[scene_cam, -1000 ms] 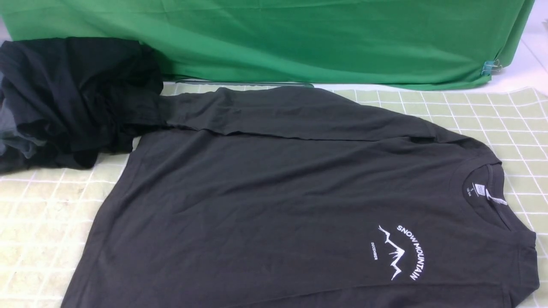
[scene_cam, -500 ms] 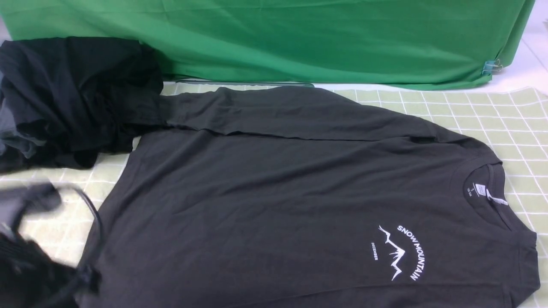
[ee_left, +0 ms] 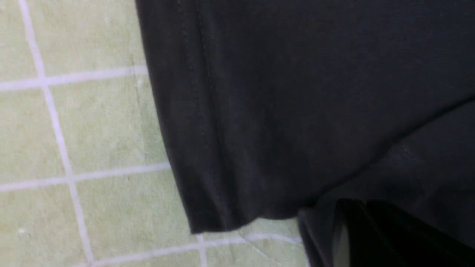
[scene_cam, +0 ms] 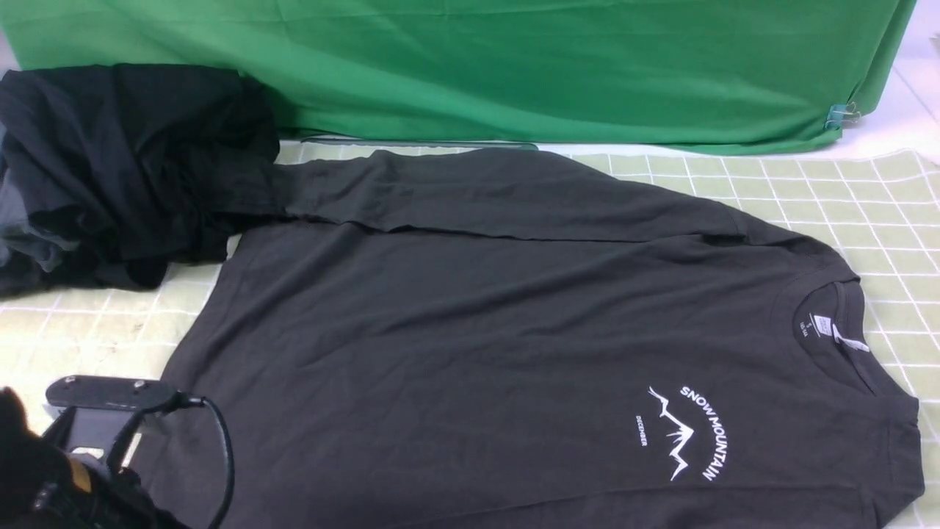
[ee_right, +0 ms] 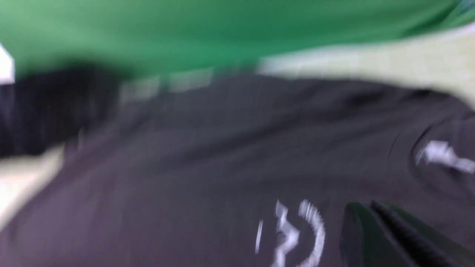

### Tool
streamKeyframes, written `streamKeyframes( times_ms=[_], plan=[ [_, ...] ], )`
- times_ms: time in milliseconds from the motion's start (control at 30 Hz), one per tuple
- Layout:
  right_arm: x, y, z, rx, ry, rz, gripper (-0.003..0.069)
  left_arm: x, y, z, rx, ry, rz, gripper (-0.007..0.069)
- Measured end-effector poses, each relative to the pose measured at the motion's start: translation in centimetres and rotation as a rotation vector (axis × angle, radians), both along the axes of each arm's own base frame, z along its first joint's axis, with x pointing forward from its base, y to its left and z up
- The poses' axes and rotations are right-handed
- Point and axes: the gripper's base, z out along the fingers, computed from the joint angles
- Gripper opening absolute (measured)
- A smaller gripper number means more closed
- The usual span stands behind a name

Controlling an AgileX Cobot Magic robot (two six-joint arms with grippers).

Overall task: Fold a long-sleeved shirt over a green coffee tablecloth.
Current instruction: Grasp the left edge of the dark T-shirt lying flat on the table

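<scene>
Lying flat and front-up on the wide pale yellow-green tablecloth with thin white grid lines [scene_cam: 844, 191], the large charcoal-grey long-sleeved cotton shirt [scene_cam: 470, 330] covers most of the desk. Its crew neck points to the robot's right and its hem to the left. The white "SNOW MOUNTAIN" arc and mountain outline [scene_cam: 687, 433] sits on the chest near the collar, and a small white neck label [scene_cam: 822, 325] shows inside it. The far sleeve is laid along the body's far edge, its end meeting a crumpled heap of blacker garments [scene_cam: 125, 169] at far left. Behind, a vivid plain green fabric [scene_cam: 470, 66] is draped, with a small clip [scene_cam: 843, 114] on its far-right edge. The left arm [scene_cam: 81, 455] enters at the near-left corner, beside the hem. In the left wrist view the left hand [ee_left: 365, 233] appears only as a dark tip at the hem's corner; it is pressed together. In the blurred right wrist view the right hand [ee_right: 386, 230] is raised on the near side of the chest print, its fingers pressed together and holding nothing.
</scene>
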Motion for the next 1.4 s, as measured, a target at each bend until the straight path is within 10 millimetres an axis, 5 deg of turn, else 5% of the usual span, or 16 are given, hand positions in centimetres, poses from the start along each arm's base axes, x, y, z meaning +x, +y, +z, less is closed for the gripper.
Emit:
streamKeyframes(
  times_ms=[300, 433, 600, 733, 800, 1133, 1233, 1400],
  plan=[
    [2.5, 2.6, -1.1, -0.114, 0.153, 0.175, 0.0008, 1.0, -0.2, -2.1, 0.027, 0.068, -0.005, 0.0353],
    [2.8, 3.1, -1.2, -0.115, 0.152, 0.195, 0.0008, 1.1, -0.2, -2.4, 0.03, 0.084, -0.004, 0.0398],
    [2.9, 3.1, -1.0, -0.107, 0.13, 0.192, 0.0008, 0.9, -0.3, -2.4, 0.016, 0.105, 0.011, 0.0302],
    [2.9, 3.1, -1.0, -0.105, 0.128, 0.192, 0.001, 0.4, -0.5, -2.3, 0.005, 0.177, 0.015, 0.0049],
    [2.9, 3.1, -1.0, -0.105, 0.128, 0.192, 0.001, 0.5, -0.5, -2.0, 0.004, 0.191, 0.008, 0.0021],
    [2.9, 3.1, -1.0, -0.105, 0.127, 0.192, 0.001, 0.4, -0.7, 2.4, -0.016, 0.168, -0.008, 0.0013],
    [2.9, 3.1, -0.9, -0.105, 0.125, 0.192, 0.001, 0.3, -0.6, 2.5, -0.012, 0.173, -0.011, 0.0019],
    [3.0, 3.1, -0.8, -0.098, 0.109, 0.188, 0.001, -0.5, -0.3, 1.3, 0.004, 0.192, -0.012, 0.0149]
  ],
)
